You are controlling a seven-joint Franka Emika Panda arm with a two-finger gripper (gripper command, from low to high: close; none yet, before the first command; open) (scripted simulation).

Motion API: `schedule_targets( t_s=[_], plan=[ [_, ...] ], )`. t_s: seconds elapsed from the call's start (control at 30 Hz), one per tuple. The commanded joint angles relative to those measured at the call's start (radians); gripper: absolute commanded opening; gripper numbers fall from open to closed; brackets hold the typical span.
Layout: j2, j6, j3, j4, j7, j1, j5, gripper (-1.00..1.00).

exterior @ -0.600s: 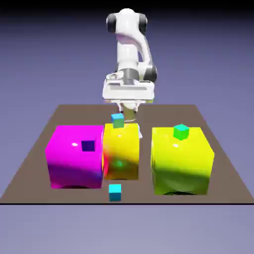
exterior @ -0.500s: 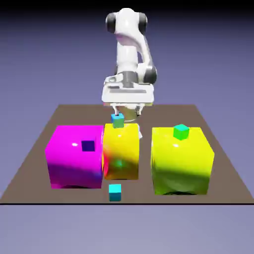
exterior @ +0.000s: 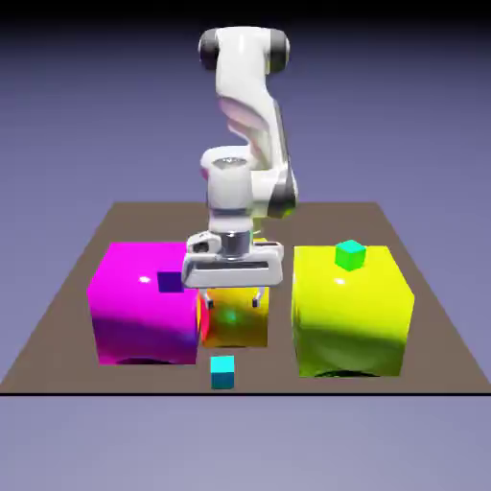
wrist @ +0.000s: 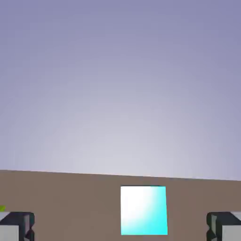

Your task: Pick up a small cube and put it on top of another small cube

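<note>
Table (exterior: 58,326) carries three big glossy blocks, none lettered: magenta block (exterior: 139,307) at the exterior view's left, yellow-green block (exterior: 350,312) right, orange-yellow block (exterior: 235,326) between. Gripper (exterior: 233,299) hangs before the middle block, jaws wide, empty. Cyan cube (exterior: 222,371) sits near the front edge, below it.

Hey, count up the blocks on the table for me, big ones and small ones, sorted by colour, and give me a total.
Big magenta block: 1
Big yellow blocks: 2
Small cyan cube: 1
Small green cube: 1
Small dark purple cube: 1
Total: 6 in view now; the arm hides part of the middle block's top.
</note>
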Motion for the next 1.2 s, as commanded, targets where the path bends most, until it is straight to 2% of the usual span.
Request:
schedule_targets(
  t_s=[0.0, 0.2, 0.27, 0.43, 0.47, 0.63, 0.97, 1.17],
  plan=[
    [0.036, -0.021, -0.008, 0.022, -0.006, 0.005, 0.004, 0.00],
    [0.254, -0.148, -0.057, 0.155, -0.045, 0.031, 0.028, 0.00],
    [0.254, -0.149, -0.057, 0.155, -0.045, 0.031, 0.028, 0.00],
    [0.412, -0.004, -0.014, 0.166, -0.077, -0.003, 0.074, 0.00],
    [0.412, -0.004, -0.014, 0.166, -0.077, -0.003, 0.074, -1.00],
    [0.267, -0.137, -0.054, 0.156, -0.048, 0.028, 0.032, -1.00],
    [-0.064, -0.424, 0.078, 0.106, -0.118, -0.143, -0.220, -1.00],
    [-0.281, -0.545, 0.093, 0.006, -0.008, -0.175, -0.190, -1.00]
  ],
)
